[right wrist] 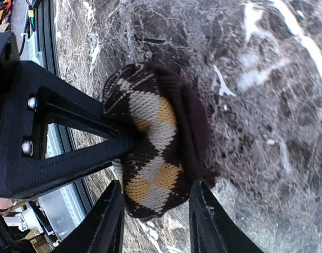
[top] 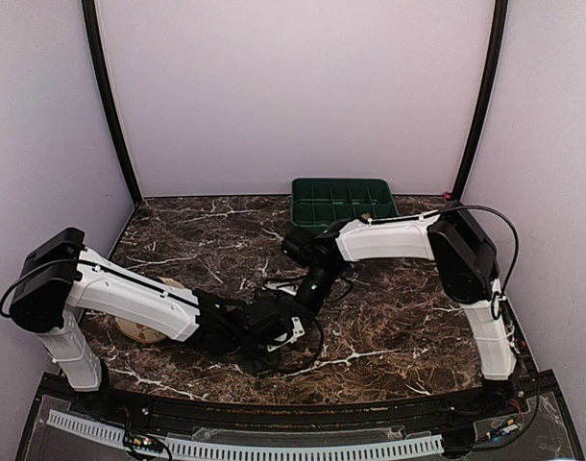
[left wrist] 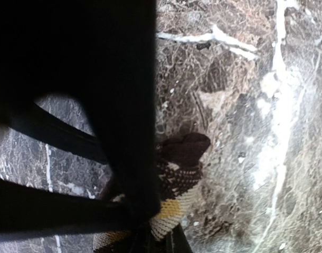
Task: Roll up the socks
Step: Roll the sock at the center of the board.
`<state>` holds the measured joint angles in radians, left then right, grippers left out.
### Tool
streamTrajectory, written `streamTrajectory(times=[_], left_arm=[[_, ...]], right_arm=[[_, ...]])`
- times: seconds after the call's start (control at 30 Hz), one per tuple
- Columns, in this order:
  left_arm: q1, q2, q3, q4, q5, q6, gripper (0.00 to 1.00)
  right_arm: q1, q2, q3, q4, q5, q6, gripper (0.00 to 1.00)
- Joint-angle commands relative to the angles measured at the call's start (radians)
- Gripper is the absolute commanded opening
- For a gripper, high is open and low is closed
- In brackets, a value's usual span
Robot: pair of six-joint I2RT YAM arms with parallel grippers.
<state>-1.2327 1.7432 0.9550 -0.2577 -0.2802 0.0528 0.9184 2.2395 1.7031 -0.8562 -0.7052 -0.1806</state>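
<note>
**Sock held at mid-table**

At the left of the marble table (top: pixel 418 317), a cream dish (top: pixel 139 331) is partly covered by the left arm. The left gripper (top: pixel 277 332) is lowered near the centre. It is nearly shut, and one dark finger is seen lying over the rolled diamond-check sock (right wrist: pixel 155 142). The roll's end lies between the opening fingers of the right gripper (right wrist: pixel 157 185). Further right, a green tray (top: pixel 341 181) is set at the back edge.

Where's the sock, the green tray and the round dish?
sock (right wrist: pixel 155 137): right wrist view, on its checked middle.
tray (top: pixel 343 181): top view, on its far rim.
dish (top: pixel 137 331): top view, on its bare near part.
</note>
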Motion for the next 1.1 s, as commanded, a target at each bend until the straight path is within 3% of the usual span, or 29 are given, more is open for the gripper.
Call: streamTrajectory(times=[0.0,0.53,1.07], left_arm=[[0.005,0.053,-0.037,-0.143,0.161,-0.090,0.00],[0.062,0.042,-0.035,-0.176,0.160,-0.166,0.00],[0.171,-0.024,-0.008,-0.141,0.301,-0.228,0.00]], right_arm=[[-0.003,-0.059,-0.053,0.037,-0.009,0.014,0.39],[-0.072,-0.219,-0.215,0.139,0.039,0.079,0.41],[-0.272,-0.321,-0.101,0.298,0.552,0.296,0.43]])
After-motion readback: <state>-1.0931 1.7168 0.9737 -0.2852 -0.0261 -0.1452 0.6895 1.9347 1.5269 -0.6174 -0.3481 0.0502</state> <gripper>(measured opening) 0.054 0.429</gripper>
